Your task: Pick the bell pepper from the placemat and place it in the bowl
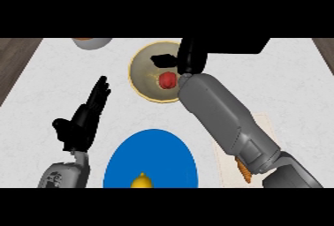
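while the right hand (186, 55) hangs over the bowl (145, 66) near the far edge of the surface (58, 84), the bell pepper (168, 80) lies inside that bowl, a small red rounded lump against the pale tan interior, apart from the hand. whether the right hand's fingers are open or curled, i cannot tell; the hand shows as a dark mass above the bowl's right side. the left hand (83, 120) rests at the left with straight, open fingers pointing away. near the front edge sits a blue plate (151, 156) carrying a yellow item (142, 181), and a pale placemat (264, 126) lies under the right forearm.
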Available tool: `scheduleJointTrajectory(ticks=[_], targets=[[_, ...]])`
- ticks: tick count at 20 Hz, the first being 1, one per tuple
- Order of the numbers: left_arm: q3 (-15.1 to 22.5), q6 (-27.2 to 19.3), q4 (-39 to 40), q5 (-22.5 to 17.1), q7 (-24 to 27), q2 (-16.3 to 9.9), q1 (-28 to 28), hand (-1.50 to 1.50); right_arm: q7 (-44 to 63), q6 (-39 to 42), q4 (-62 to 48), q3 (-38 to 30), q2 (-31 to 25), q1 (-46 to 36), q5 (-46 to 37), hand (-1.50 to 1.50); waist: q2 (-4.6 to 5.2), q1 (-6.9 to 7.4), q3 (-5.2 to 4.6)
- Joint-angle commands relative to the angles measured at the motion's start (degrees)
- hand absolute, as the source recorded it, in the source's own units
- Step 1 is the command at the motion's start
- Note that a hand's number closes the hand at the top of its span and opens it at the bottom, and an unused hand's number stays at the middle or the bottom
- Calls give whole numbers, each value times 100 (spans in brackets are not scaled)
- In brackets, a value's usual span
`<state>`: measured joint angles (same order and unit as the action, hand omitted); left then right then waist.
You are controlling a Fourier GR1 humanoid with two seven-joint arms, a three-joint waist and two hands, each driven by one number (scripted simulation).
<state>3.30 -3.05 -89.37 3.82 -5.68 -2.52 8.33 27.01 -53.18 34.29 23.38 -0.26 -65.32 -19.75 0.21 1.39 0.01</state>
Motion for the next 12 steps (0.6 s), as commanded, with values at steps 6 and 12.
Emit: scheduleJointTrajectory(ticks=[6,12], targets=[[-233,-68,245,-28,195,-20,75,0,-97,-195,1846,-341,-75,1108,324,-150,-38,-225,-1],[-119,108,-203,-87,-20,-90,-242,0,545,346,3757,100,-441,2318,-87,-150,-63,-217,-2]])
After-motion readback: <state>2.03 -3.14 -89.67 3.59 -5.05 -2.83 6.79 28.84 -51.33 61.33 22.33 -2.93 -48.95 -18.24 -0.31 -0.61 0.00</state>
